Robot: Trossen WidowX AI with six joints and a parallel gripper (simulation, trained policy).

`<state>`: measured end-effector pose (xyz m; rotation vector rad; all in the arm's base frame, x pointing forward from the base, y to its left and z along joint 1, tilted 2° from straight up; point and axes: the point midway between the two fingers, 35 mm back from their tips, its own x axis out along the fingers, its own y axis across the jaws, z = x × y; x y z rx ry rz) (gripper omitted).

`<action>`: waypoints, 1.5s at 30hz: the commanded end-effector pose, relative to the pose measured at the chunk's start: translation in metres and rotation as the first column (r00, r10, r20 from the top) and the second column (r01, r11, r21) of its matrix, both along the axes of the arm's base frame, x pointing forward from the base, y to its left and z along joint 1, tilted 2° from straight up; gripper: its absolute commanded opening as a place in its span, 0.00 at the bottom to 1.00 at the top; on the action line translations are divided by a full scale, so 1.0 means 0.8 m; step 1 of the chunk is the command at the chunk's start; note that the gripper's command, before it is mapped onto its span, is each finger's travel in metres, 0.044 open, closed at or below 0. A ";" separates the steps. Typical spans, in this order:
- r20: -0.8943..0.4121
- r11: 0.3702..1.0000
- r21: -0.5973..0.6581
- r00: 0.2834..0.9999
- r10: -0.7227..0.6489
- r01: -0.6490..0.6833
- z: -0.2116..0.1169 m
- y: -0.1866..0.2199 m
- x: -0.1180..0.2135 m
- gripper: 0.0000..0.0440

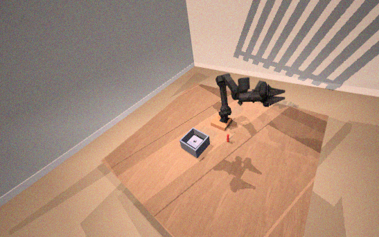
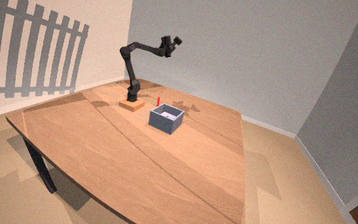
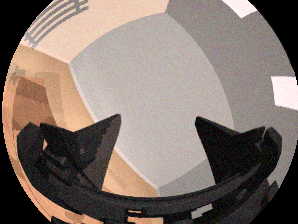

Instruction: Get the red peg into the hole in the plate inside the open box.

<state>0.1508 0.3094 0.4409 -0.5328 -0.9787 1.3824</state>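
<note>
One red peg (image 1: 228, 138) (image 2: 158, 101) apart from box rim (image 1: 199, 148) (image 2: 160, 115), pincer (image 1: 285, 95) (image 2: 178, 40) (image 3: 160, 119) spread wide above.

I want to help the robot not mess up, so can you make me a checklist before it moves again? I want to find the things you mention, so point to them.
1. Gripper (image 1: 285, 95) (image 3: 160, 119) open: ok, its fingers stand wide apart.
2. Nothing between the fingers: ok, only the room shows there.
3. Peg (image 1: 228, 138) (image 2: 158, 101) upright on the table (image 1: 186, 194) (image 2: 182, 160): ok, it stands beside the box (image 1: 186, 147) (image 2: 161, 123).
4. Box open on top: ok, the plate (image 1: 192, 143) (image 2: 165, 114) shows inside.
5. Gripper at the peg: not ok, it is up high, away from it.
6. Peg fits the hole: cannot tell, too small to see.
</note>
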 end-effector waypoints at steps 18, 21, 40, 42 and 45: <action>-0.520 0.967 -0.120 0.815 -0.255 0.226 -0.041 -0.024 0.068 1.00; -0.592 0.956 -0.154 0.752 -0.291 0.249 -0.056 -0.028 0.078 1.00; -0.858 0.855 -0.394 0.197 -0.474 0.338 -0.165 -0.066 0.123 1.00; -0.865 0.841 -0.420 0.129 -0.485 0.342 -0.178 -0.071 0.126 1.00; -0.867 0.818 -0.460 0.026 -0.498 0.345 -0.196 -0.080 0.128 1.00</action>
